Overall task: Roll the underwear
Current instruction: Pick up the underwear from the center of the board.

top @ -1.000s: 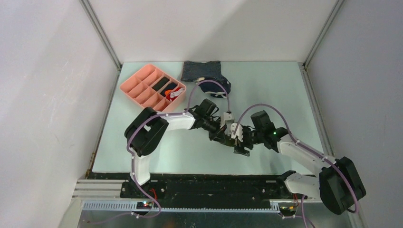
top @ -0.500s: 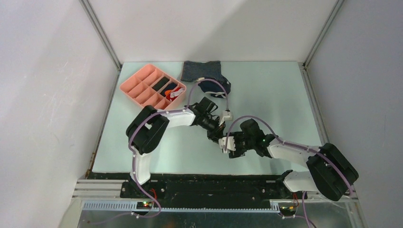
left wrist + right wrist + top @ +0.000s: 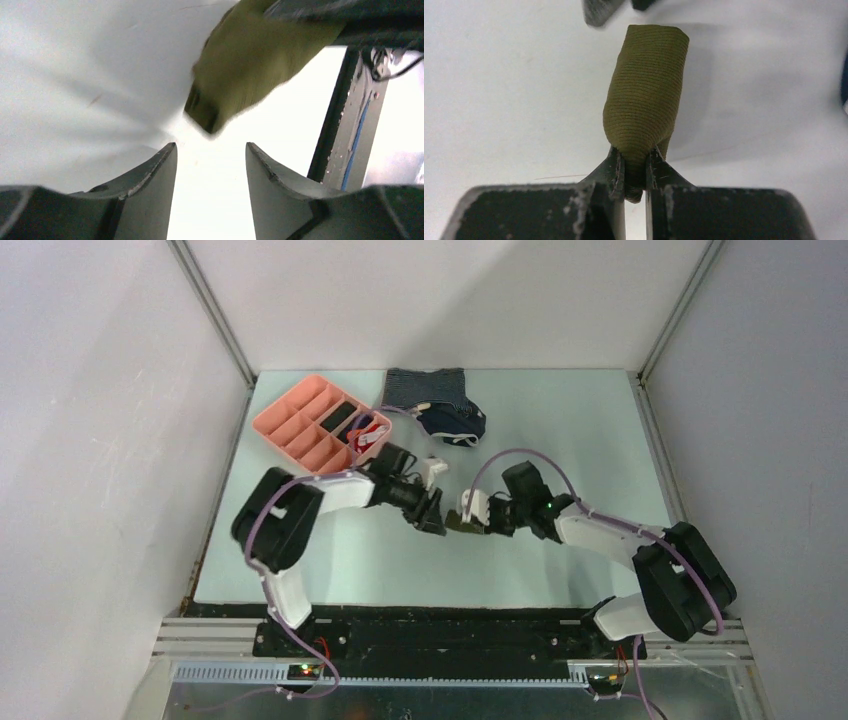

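Right gripper [image 3: 634, 164] is pinching the rolled underwear [image 3: 646, 95], left gripper [image 3: 210, 152] is spread just off its far end, and the pink tray [image 3: 283, 423] and navy garment [image 3: 455, 424] sit further back.

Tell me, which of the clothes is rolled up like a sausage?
The olive-green underwear, pinched in the right pincer, is the rolled one. The striped garment and the navy garment lie loose and unrolled, farther back.

Underwear [image 3: 646, 95]: fine ribbed knit cloth, matt olive, soft. Right gripper [image 3: 635, 161] jaws: dark matt, edges scuffed pale and rough. Left gripper [image 3: 210, 152] jaws: dark, smooth, chipped edges. Table [image 3: 499, 75]: smooth, pale, slight sheen. Tray [image 3: 290, 450]: pink plastic, smooth. Striped garment [image 3: 425, 388]: knit cloth, matt.
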Robot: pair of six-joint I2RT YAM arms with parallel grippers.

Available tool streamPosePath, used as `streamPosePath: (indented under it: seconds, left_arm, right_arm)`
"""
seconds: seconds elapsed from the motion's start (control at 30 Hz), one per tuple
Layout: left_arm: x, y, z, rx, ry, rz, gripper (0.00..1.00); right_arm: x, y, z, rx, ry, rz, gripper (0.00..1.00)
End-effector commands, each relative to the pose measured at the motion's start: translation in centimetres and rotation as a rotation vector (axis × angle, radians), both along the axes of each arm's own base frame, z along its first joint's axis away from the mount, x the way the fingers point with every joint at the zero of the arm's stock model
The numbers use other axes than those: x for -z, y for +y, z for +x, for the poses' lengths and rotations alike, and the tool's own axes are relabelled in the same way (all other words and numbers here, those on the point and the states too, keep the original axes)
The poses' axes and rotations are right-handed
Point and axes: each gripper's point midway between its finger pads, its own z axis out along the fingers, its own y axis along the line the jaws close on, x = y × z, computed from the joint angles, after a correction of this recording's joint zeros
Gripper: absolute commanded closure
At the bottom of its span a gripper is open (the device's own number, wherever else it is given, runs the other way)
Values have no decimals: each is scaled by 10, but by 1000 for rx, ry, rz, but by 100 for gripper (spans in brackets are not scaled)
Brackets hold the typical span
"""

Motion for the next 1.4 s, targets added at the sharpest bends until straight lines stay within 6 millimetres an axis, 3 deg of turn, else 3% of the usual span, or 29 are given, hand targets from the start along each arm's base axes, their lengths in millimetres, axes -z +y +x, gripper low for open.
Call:
streamPosePath:
  seconds: [0.0,0.03,0.13,0.23,0.3,0.47,0.6,1.0,1.37]
  left_arm:
    - [-74,25,69,-436,-124,-90,41]
    - [-103,34,82,-541,-143,-139,41]
    - [-148,45,101,-712,-106,-239,43]
    - [-178,34,96,-738,83,-367,46]
    - [-183,29,92,-711,102,-405,51]
    - [-169,22,92,-703,194,-398,55]
    - [-157,26,100,-789,233,-363,48]
    - [-139,19,107,-840,314,-362,30]
    - [-136,7,109,-811,368,-396,30]
  right_arm:
    - [-39,4,21,186,179,115,100]
    - [-43,7,22,239,231,149,100]
    - [-65,12,38,366,310,249,100]
    - [-79,18,50,504,362,334,100]
    - [-84,19,61,591,347,366,100]
    - [-110,19,96,799,246,482,100]
    - [-131,20,113,877,131,544,100]
    - [-150,49,105,780,83,583,100]
    - [-156,63,101,747,82,607,100]
